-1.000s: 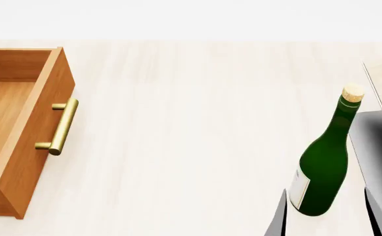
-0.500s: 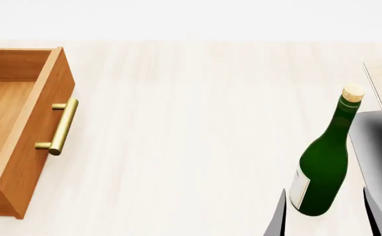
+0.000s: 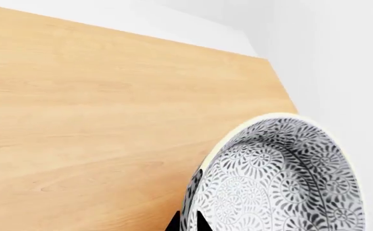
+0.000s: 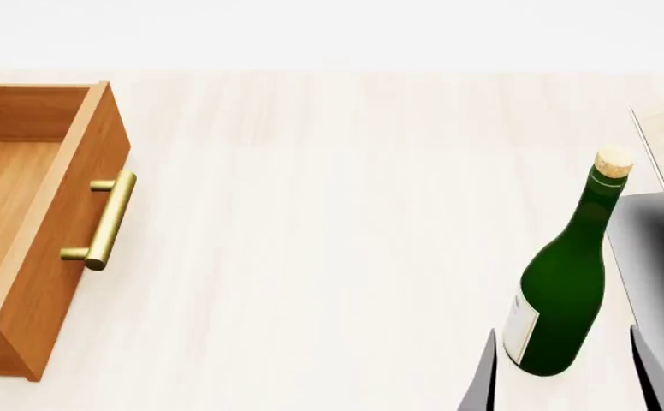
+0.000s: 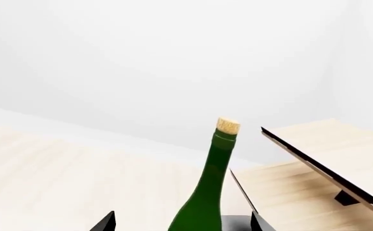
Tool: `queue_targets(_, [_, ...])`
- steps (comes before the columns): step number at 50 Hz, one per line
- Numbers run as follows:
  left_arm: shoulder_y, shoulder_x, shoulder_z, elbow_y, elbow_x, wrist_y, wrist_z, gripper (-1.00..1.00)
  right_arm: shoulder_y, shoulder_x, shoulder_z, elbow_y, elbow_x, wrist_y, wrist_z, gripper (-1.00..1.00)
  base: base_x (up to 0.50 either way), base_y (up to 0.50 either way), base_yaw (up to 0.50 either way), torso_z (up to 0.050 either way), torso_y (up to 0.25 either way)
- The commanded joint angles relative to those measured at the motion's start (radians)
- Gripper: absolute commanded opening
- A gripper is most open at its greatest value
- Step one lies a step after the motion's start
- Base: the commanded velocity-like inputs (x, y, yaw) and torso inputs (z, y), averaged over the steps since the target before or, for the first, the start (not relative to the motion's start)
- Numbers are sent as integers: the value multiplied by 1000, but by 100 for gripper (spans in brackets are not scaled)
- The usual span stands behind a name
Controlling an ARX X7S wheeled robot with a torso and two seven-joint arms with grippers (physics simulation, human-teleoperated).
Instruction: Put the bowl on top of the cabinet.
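— Bowl sits in the left wrist view, tipped on its side over the cabinet top, its rim near the wood's far corner. The left pincer shows only as two dark tips at the rim; they look clamped on it, one inside and one out.

— So the step in hand is the set-down, by the look of it. It should level the bowl first, lower until the base meets the wood, then part the tips (well in from the edge).

— Glazed ware, round and deep, with fine grey scrollwork on white: slick on smooth orange-brown wood. Brass bar handle on the open drawer.

— And the right pincer?

— Spread apart, either side of the green glass bottle with its cork, on the pale bench.
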Motion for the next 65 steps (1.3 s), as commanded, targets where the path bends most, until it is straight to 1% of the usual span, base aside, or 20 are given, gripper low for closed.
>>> queue_targets(1, [30, 18, -18, 4, 27, 16, 25, -100, 3, -16, 20, -5, -14, 6, -27, 100, 0, 0, 0, 0, 0])
queue_targets(17, [61, 31, -20, 2, 42, 14, 44, -100, 0, -14, 18, 1, -13, -3, -24, 100, 1, 1, 0, 0, 0])
queue_targets(18, [61, 32, -18, 2, 44, 14, 47, 100, 0, -14, 17, 0, -14, -2, -24, 100, 0, 0, 0, 0, 0])
queue_targets(31, [39, 40, -2, 3, 61, 7, 67, 100, -1, -11, 12, 0, -15, -5, -23, 100, 0, 0, 0, 0, 0])
queue_targets(39, [3, 68, 32, 27, 79, -9, 95, 100, -1, -7, 11, -8, -14, 0, -22, 100, 0, 0, 0, 0, 0])
queue_targets(42, [27, 93, 32, 122, 75, -68, 107, 100, -1, -7, 11, -10, -13, 3, -21, 100, 0, 0, 0, 0, 0])
queue_targets(44, [54, 118, 23, 225, 70, -125, 98, 100, -1, -6, 9, -8, -15, 0, -21, 100, 0, 0, 0, 0, 0])
queue_targets(45, [81, 152, 20, 359, 65, -189, 96, 100, -2, -6, 8, -7, -15, -2, -21, 100, 0, 0, 0, 0, 0])
queue_targets(46, [98, 168, 17, 429, 60, -234, 100, 100, -2, -6, 8, -8, -16, -1, -21, 100, 0, 0, 0, 0, 0])
queue_targets(47, [107, 177, 17, 467, 59, -256, 100, 100, -2, -6, 8, -10, -14, 0, -21, 100, 0, 0, 0, 0, 0])
queue_targets(49, [111, 179, 16, 476, 58, -262, 100, 100, -2, -5, 8, -10, -14, 0, -20, 100, 0, 0, 0, 0, 0])
queue_targets(51, [144, 222, 31, 657, 47, -361, 120, 100, -3, -4, 8, -12, -14, 1, -21, 100, 0, 0, 0, 0, 0])
queue_targets(52, [147, 224, 30, 667, 46, -367, 120, 100, -3, -3, 8, -12, -14, 1, -20, 100, 0, 0, 0, 0, 0])
queue_targets(55, [175, 255, 51, 826, 28, -464, 151, 100, -3, -3, 7, -14, -13, 4, -20, 100, 0, 0, 0, 0, 0])
queue_targets(58, [177, 256, 50, 831, 27, -467, 151, 100, -3, -2, 7, -14, -13, 4, -19, 100, 0, 0, 0, 0, 0])
queue_targets(60, [241, 298, 102, 1104, -19, -620, 210, 100, -1, -2, 6, -15, -12, 4, -19, 100, 0, 0, 0, 0, 0])
queue_targets(61, [251, 304, 105, 1150, -29, -650, 219, 100, -2, -2, 6, -15, -12, 4, -19, 100, 0, 0, 0, 0, 0])
queue_targets(62, [252, 305, 105, 1152, -29, -652, 219, 100, -2, -1, 6, -15, -12, 4, -19, 100, 0, 0, 0, 0, 0])
queue_targets(63, [284, 317, 117, 1266, -56, -703, 246, 100, -5, -1, 9, -17, -11, 2, -18, 100, 0, 0, 0, 0, 0])
queue_targets(65, [286, 318, 116, 1272, -57, -707, 245, 100, -5, 0, 9, -17, -11, 2, -18, 100, 0, 0, 0, 0, 0])
